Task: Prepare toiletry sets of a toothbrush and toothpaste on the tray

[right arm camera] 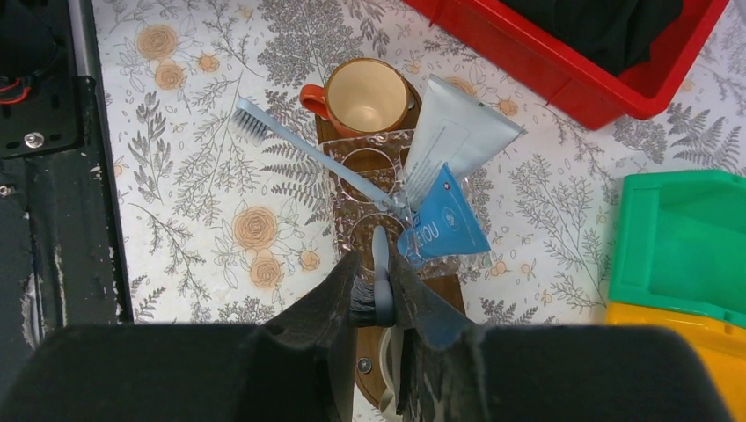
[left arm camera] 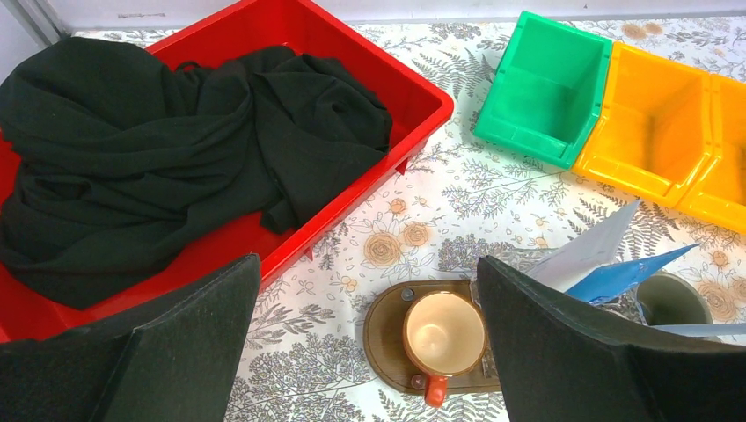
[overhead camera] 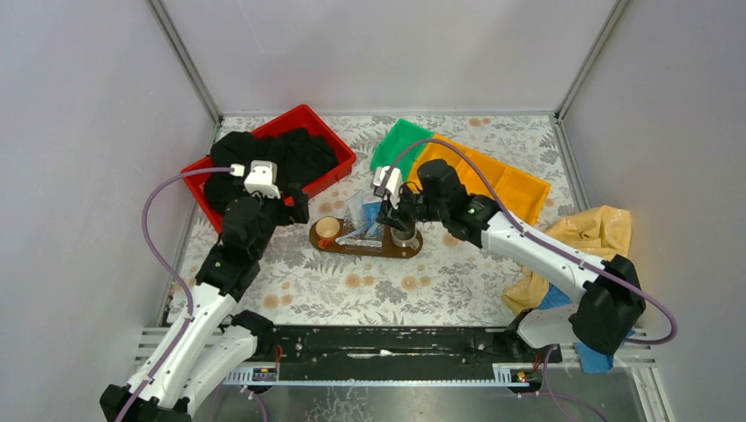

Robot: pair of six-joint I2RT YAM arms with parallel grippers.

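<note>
Floral-print desk [overhead camera: 369,290], grey enclosure walls.

- Tray [overhead camera: 369,251]: long axis runs left to right in the top view. Orange cup [overhead camera: 327,230] sits on its left end, clear holder [right arm camera: 369,158] mid-board.
- Right hand [right arm camera: 376,264]: clenched on the held toothbrush [right arm camera: 380,251], over the tray's right end. The brush's long axis follows the fingers, with the rounded tip pointing away toward the holder and dark bristles against the left finger. The handle shows between the fingers.
- Second toothbrush [right arm camera: 308,158]: lies diagonally. Its bristle head hangs off the tray over the desk beside the cup; the other end reaches the holder by the tubes.
- Whitish toothpaste tube [right arm camera: 457,132] and blue toothpaste tube [right arm camera: 444,224]: both stand tilted at the holder, side by side, wide ends up. Their lower ends are lost in the clear plastic.
- Left hand [left arm camera: 365,264]: released, fingers spread wide, holding nothing, hovering above the desk between the red crate [left arm camera: 422,97] and the tray's cup end.
- Left wrist view: a heap of black cloth [left arm camera: 176,149] fills the crate. The insides of the green bin [left arm camera: 545,88] and the orange bin [left arm camera: 660,132] show. Part of a grey cup [left arm camera: 673,299] shows past the tubes.
- Top view: tubes and brushes are too small to separate.
</note>
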